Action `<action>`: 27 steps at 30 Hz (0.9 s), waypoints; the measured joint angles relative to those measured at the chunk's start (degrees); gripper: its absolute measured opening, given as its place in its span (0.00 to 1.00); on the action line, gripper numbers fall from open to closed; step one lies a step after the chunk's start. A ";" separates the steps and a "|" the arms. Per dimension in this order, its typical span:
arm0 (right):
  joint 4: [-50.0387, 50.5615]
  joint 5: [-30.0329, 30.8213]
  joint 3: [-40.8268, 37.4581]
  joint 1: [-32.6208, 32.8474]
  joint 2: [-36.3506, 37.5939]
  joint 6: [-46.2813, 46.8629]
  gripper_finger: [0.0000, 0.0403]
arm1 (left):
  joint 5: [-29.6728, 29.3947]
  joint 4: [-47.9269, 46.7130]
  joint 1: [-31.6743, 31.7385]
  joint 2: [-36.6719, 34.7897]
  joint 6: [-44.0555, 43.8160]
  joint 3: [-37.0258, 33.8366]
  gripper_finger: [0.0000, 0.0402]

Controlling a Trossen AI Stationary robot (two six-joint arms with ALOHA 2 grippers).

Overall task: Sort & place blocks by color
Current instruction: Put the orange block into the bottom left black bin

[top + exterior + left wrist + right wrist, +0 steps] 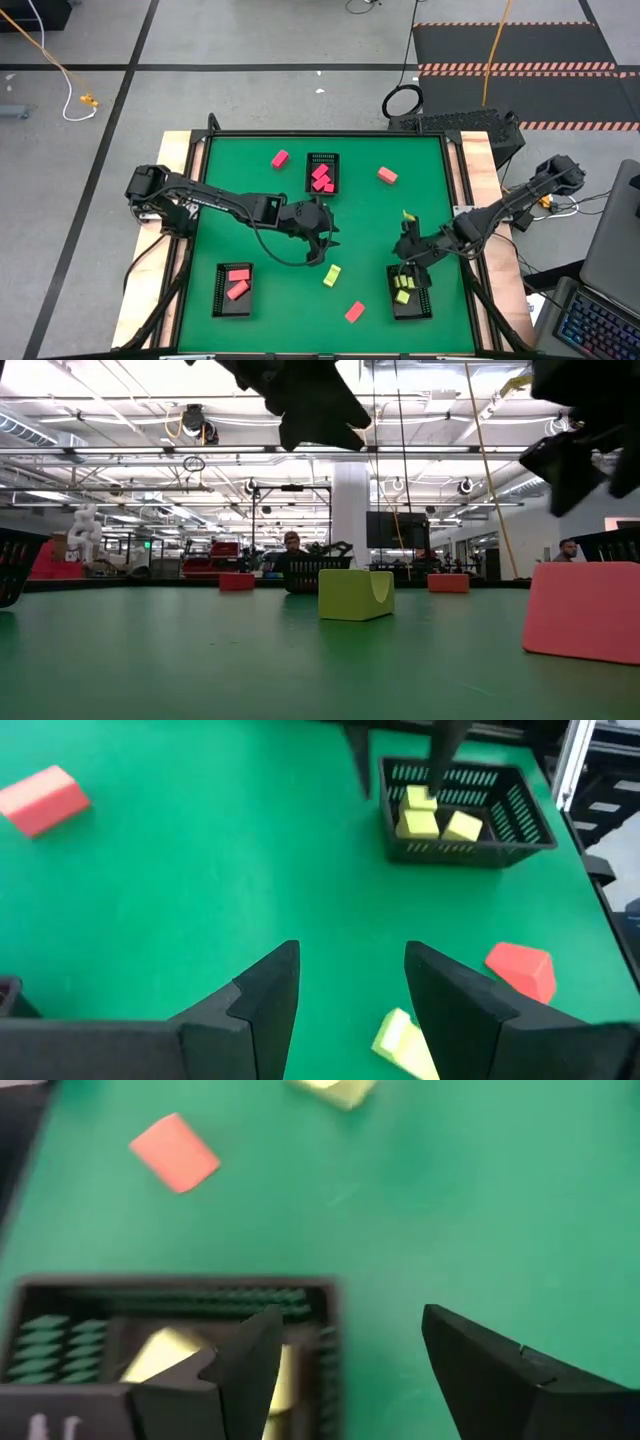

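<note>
My left gripper point(325, 238) hangs open over the middle of the green table. A yellow-green block point(332, 275) lies just nearer than it, beside one fingertip in the left wrist view point(400, 1042). A coral-red block point(355, 311) rests near the table's near edge. My right gripper point(408, 250) is open above the far end of the right tray point(424, 300), which holds yellow-green blocks point(160, 1355). In the right wrist view one finger stands over the tray and the other over bare table. A pink block point(280, 158) and a coral block point(387, 175) lie at the far side.
A black mesh tray point(335, 160) at the far middle holds magenta blocks. Another tray point(219, 300) at the near left holds coral-red blocks. Wooden rails edge the table on both sides. Open green surface lies between the trays. A laptop point(600, 320) sits off the right side.
</note>
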State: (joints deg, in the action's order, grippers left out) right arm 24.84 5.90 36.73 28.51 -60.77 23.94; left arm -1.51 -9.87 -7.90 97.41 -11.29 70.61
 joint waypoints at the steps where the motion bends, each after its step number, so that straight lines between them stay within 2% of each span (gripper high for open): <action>1: 0.02 1.65 0.00 -0.41 0.00 -0.42 0.59 | -0.01 0.53 0.00 0.00 0.35 -0.01 0.46; 7: 0.02 10.81 0.00 -5.32 0.72 -1.95 0.58 | 0.68 15.53 1.10 -0.07 0.79 -7.28 0.46; 12: -0.20 15.24 0.00 -14.91 2.22 -5.60 0.53 | 2.32 29.11 4.46 -0.07 -0.71 -14.94 0.46; 17: -1.89 11.33 0.02 -29.84 1.79 -11.96 0.47 | 9.50 35.40 9.62 -1.01 -0.84 -18.81 0.46; 23: -4.48 2.98 0.04 -48.07 -1.75 -18.04 0.43 | 18.84 35.12 14.79 -0.94 1.41 -18.82 0.46; 27: -6.30 -0.16 0.04 -55.37 -5.58 -20.75 0.46 | 19.96 34.28 16.33 -0.94 3.53 -18.78 0.46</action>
State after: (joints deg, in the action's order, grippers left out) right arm 18.54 5.74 36.77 -26.86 -66.35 3.20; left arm 18.45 24.41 8.43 96.47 -7.76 51.83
